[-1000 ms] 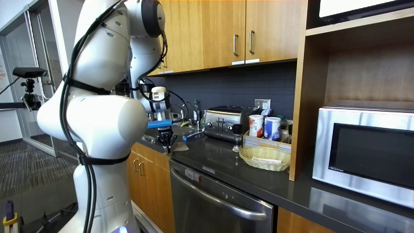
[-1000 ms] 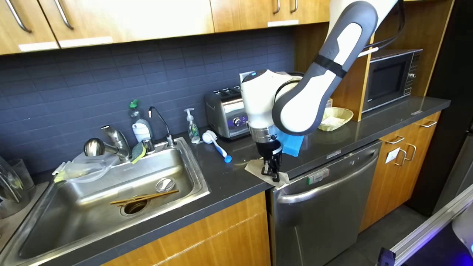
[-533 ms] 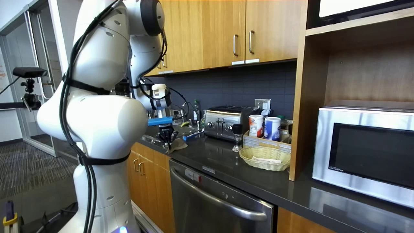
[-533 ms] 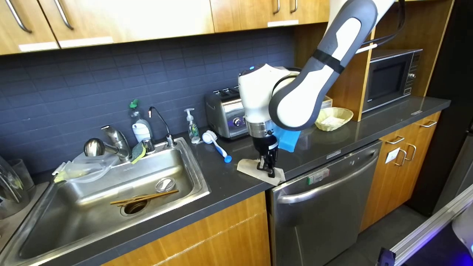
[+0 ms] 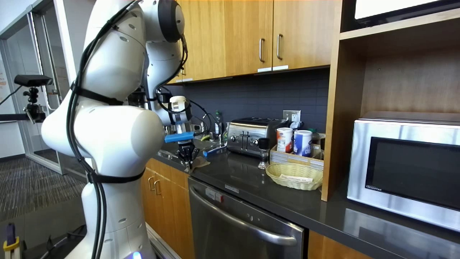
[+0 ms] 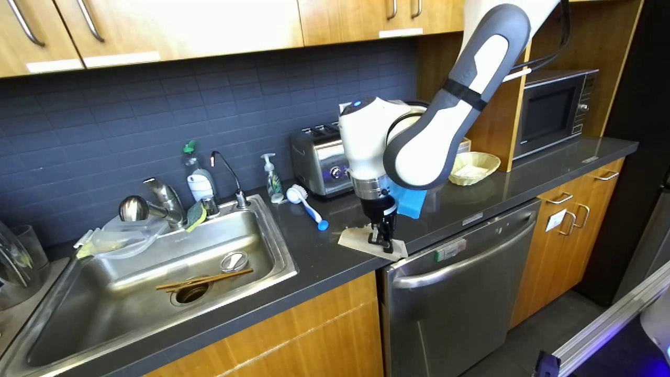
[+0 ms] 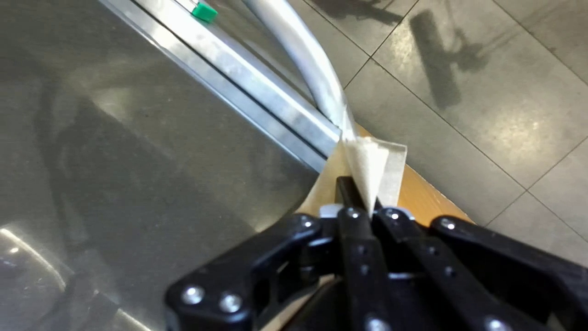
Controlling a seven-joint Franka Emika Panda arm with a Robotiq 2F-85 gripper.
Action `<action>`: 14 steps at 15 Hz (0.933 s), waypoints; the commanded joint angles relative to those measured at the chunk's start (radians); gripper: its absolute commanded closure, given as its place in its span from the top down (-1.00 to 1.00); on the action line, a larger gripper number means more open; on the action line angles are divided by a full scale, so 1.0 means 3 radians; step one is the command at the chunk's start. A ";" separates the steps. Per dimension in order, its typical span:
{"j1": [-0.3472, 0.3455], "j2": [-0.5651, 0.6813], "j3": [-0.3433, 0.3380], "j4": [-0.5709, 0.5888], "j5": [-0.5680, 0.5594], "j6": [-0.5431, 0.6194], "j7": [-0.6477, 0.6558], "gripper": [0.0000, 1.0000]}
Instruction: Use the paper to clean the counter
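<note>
The paper (image 6: 357, 241) lies on the dark counter (image 6: 319, 256) at its front edge, by the end of the dishwasher (image 6: 450, 319) nearest the sink (image 6: 131, 309), one corner seeming to reach past the edge. The pincer (image 6: 382, 244) is closed on it, and a crumpled fold stands up out of the grip in the wrist view. The sheet looks very light, thin and soft, likely to slide easily over the glossy top, to crease, and perhaps to tear if dragged hard from one small spot. It probably has too little stiffness to press by itself, so the pincer would need to stay low. A gathered hold near the middle seems best, leaving the sides spread for wiping; a corner hold would likely let it trail. As for writing, the microwave (image 5: 406, 162) bears a small "INVERTER" at the lower left of its front. Print on the red-and-white canister (image 5: 284, 139), the blue-and-white canister (image 5: 302, 142) and the dishwasher's sticker (image 5: 214, 194) is too small or blurred to read.
</note>
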 commanded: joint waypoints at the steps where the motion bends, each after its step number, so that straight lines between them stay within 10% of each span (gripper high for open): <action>1: 0.0026 0.0101 -0.0050 0.0130 -0.0136 -0.0096 0.0100 -0.99; 14: 0.0410 0.0449 0.0051 0.0603 -0.0535 -0.0630 0.0240 -0.99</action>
